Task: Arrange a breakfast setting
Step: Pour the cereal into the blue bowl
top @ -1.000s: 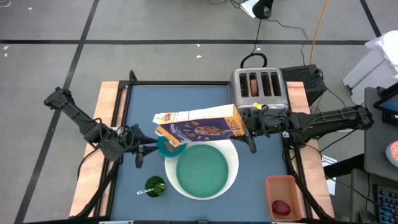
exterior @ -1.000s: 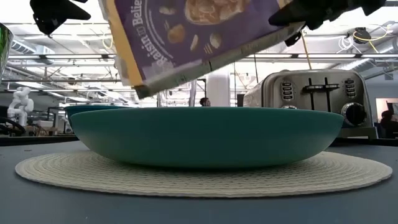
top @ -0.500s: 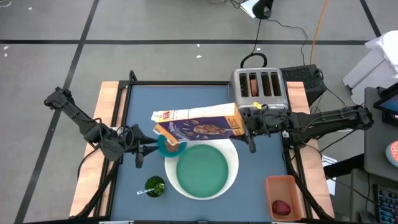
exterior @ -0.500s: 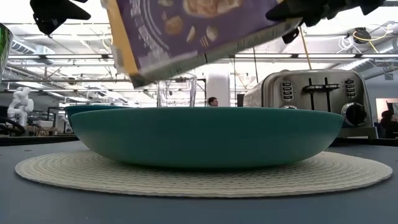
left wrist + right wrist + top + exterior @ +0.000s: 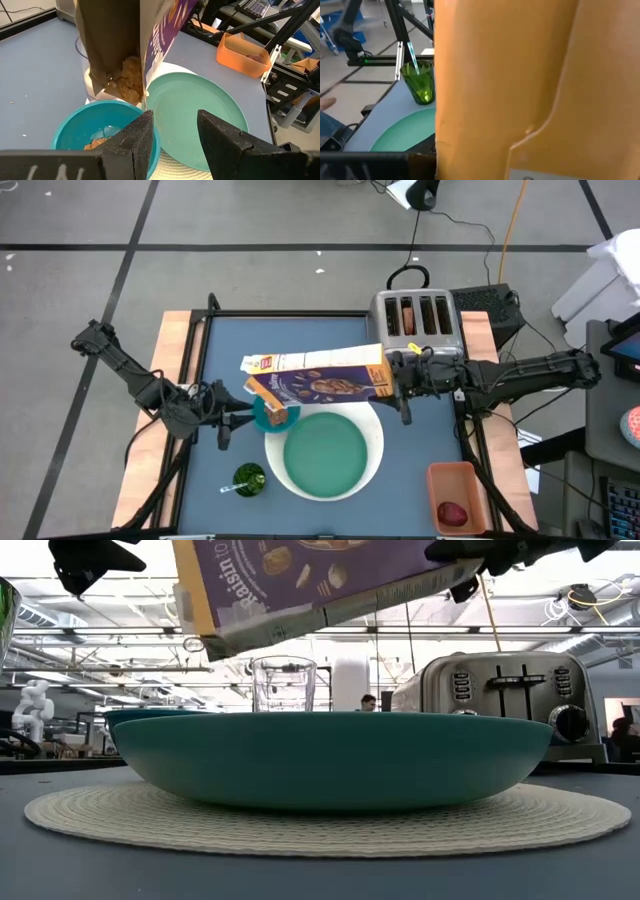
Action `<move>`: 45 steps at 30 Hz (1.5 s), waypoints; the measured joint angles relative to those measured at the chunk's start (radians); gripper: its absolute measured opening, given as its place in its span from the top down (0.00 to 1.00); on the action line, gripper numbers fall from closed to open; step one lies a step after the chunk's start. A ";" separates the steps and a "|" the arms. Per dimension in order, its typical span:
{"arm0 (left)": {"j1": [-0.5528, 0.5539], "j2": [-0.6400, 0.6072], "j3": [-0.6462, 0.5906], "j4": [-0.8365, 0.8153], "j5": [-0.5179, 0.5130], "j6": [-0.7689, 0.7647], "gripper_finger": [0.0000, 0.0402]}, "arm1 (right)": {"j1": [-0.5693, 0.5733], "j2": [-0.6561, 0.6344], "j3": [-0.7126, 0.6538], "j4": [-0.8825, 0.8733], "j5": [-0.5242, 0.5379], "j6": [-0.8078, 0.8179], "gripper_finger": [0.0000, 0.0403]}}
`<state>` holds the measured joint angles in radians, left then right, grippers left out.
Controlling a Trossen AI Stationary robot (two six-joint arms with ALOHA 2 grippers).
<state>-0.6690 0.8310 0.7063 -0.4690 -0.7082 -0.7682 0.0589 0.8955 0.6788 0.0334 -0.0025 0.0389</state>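
Note:
My right gripper (image 5: 396, 386) is shut on the purple cereal box (image 5: 320, 383), which hangs tilted over the table's middle. Its open end (image 5: 122, 80) shows cereal and hangs above the small teal bowl (image 5: 95, 132), which holds some flakes. My left gripper (image 5: 175, 140) is open well above the bowl's rim, one finger over the bowl and one outside; it does not touch. The teal plate (image 5: 325, 452) lies on a white round mat (image 5: 376, 430). An empty glass (image 5: 283, 685) stands behind the bowl. The red apple (image 5: 452, 512) lies in an orange bin. My right gripper holds the cereal box by its closed end (image 5: 380, 383), coming level from the table's right side. The box's yellow side (image 5: 520, 75) fills the wrist view and hides the fingers. The box is lifted clear, its open end slanting down toward the left.
A steel toaster (image 5: 415, 322) stands at the far right with something brown in its slots. A green cup (image 5: 248, 478) with a utensil in it stands at the near left. The orange bin (image 5: 455, 498) sits at the near right corner.
My right gripper has raised the cereal box: its open end has risen higher above the bowl and swung a little toward the table's far left. The bowl, plate and left gripper have stayed in place.

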 joint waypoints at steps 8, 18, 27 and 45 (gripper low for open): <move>0.000 0.000 0.000 0.000 0.000 0.000 0.60 | 0.000 0.000 0.075 -0.069 -0.001 -0.022 0.55; 0.018 0.019 0.000 0.003 -0.018 -0.003 0.60 | 0.000 0.014 0.133 -0.187 -0.002 -0.020 0.55; 0.043 0.074 0.000 0.003 -0.019 -0.003 0.60 | 0.000 0.014 0.133 -0.235 -0.002 0.023 0.55; 0.043 0.079 0.000 0.003 -0.018 -0.003 0.60 | 0.000 0.074 0.135 -0.174 -0.002 -0.010 0.54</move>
<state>-0.6258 0.9096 0.7063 -0.4664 -0.7261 -0.7712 0.0589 0.9697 0.8135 -0.1410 -0.0048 0.0290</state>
